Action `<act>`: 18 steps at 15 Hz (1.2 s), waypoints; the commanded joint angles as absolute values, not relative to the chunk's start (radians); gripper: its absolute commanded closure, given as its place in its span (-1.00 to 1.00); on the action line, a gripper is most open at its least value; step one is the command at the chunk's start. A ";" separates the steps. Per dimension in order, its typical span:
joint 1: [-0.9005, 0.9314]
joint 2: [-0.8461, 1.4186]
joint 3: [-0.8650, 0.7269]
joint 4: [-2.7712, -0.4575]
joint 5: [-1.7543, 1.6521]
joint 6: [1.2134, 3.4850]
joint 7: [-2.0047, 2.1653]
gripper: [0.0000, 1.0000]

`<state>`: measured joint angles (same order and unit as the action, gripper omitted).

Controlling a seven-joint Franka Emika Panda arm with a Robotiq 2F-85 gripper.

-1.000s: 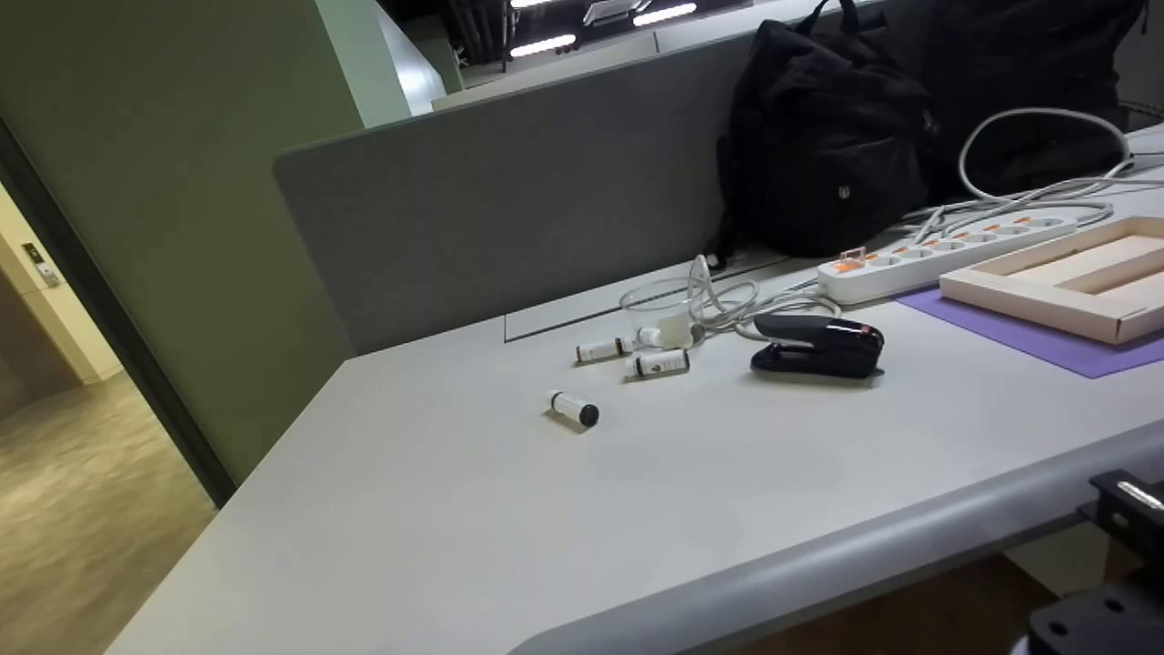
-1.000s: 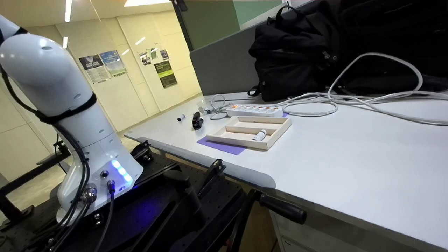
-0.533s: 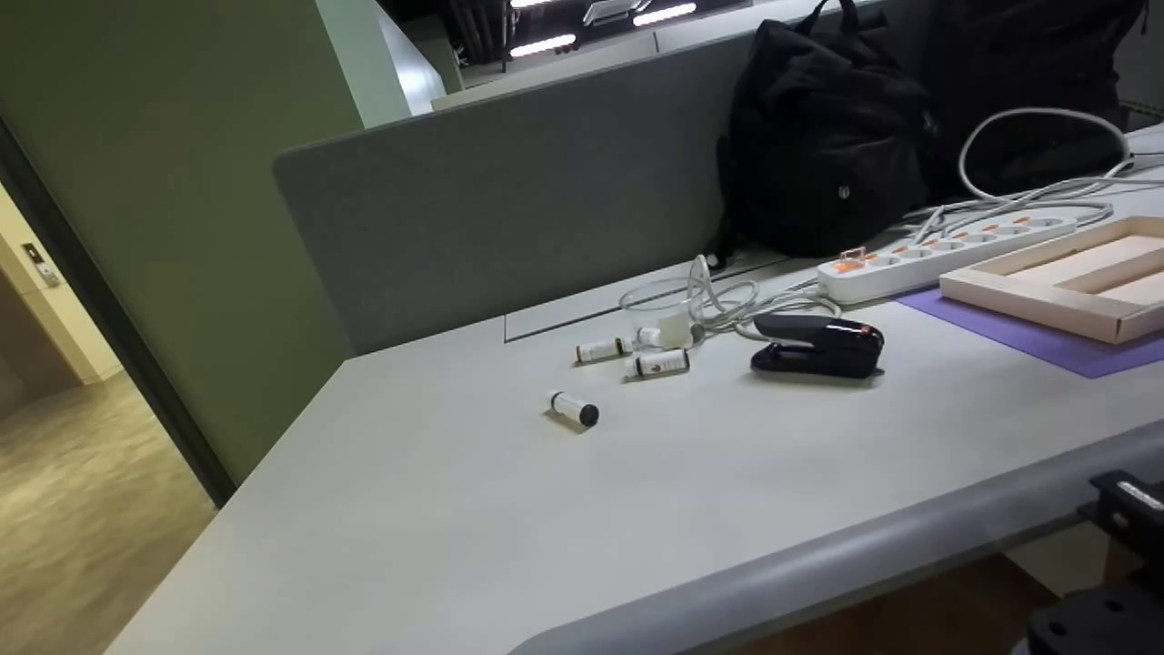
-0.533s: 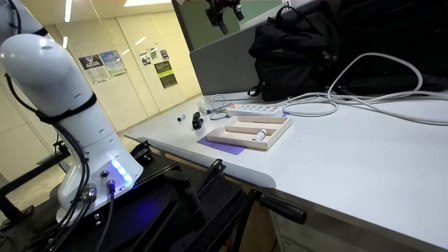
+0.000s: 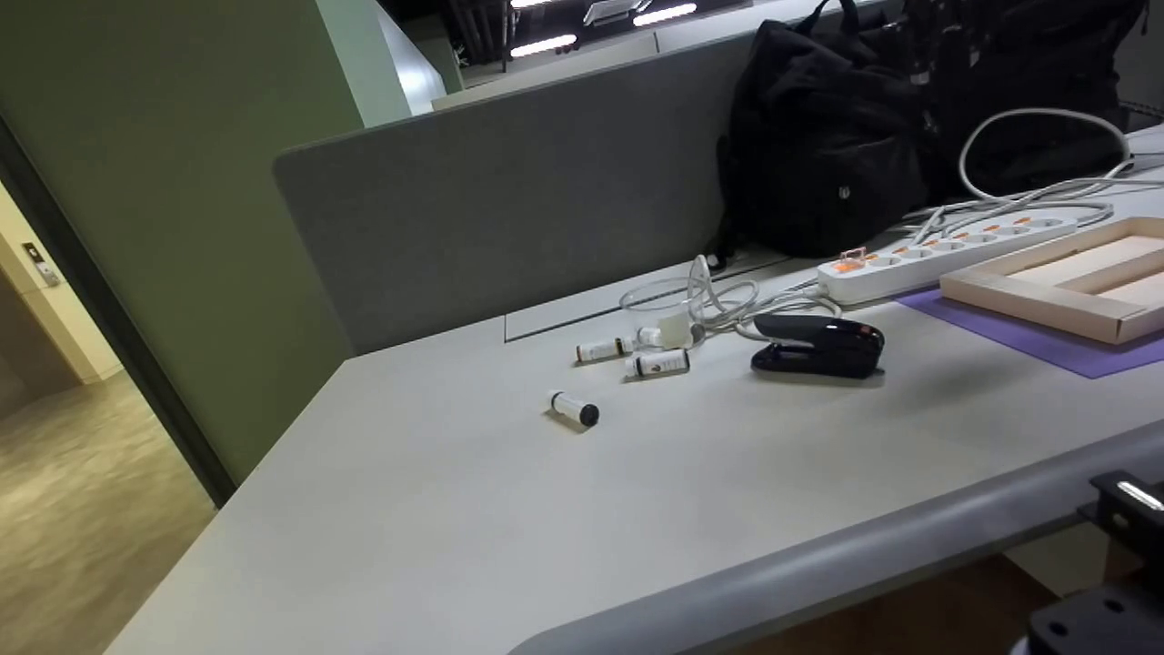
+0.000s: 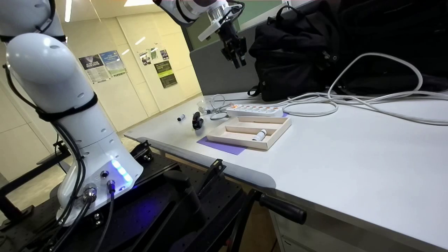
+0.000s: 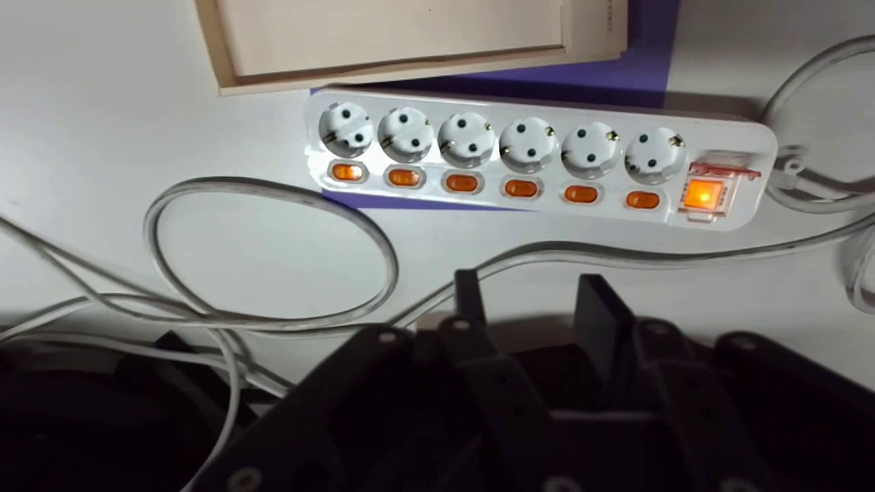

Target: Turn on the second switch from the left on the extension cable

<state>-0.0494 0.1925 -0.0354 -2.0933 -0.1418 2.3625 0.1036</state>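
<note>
The extension cable's white strip (image 7: pixel 557 171) lies across the upper wrist view, also seen in both exterior views (image 5: pixel 946 268) (image 6: pixel 253 112). Along it runs a row of several small orange switches (image 7: pixel 462 182) beside the sockets, with no clear glow. A larger orange switch (image 7: pixel 702 195) at its right end is lit, under a raised clear cover. In the exterior views that end is at the left. My gripper (image 7: pixel 530 280) is open, nothing between its fingers, apart from the strip. In an exterior view the gripper (image 6: pixel 239 64) hangs high above the strip.
White cords (image 7: pixel 608 257) loop around the strip. A wooden tray (image 6: pixel 238 141) on a purple mat (image 6: pixel 224 149) lies alongside, holding a small bottle. A black stapler (image 5: pixel 818 350) and several small bottles (image 5: pixel 573 408) lie near. Black backpacks (image 6: pixel 294 56) stand behind.
The arm has come into an exterior view from above, lowering the gripper and shifting it right. Its fingers have drawn closer together. The strip and other objects have not moved.
</note>
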 commanded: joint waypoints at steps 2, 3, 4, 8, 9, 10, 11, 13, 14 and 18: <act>-0.029 0.304 -0.040 -1.994 -0.109 2.313 0.108 0.92; -0.034 0.320 -0.032 -1.970 -0.092 2.254 0.060 0.99; -0.027 0.286 -0.042 -2.037 -0.114 2.333 0.088 0.70; -0.028 0.315 -0.039 -2.000 -0.099 2.286 0.063 0.98; -0.028 0.315 -0.039 -1.998 -0.098 2.284 0.061 0.98; -0.028 0.315 -0.039 -1.997 -0.097 2.283 0.060 0.98; -0.028 0.315 -0.039 -1.996 -0.097 2.282 0.060 0.98; -0.020 0.331 -0.040 -1.990 -0.107 2.292 0.081 1.00; -0.012 0.344 -0.040 -1.988 -0.111 2.303 0.099 1.00; 0.024 0.407 -0.036 -1.990 -0.110 2.392 0.149 1.00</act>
<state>-0.0059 0.3618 -0.0327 -2.0010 -0.1020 2.3402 0.0844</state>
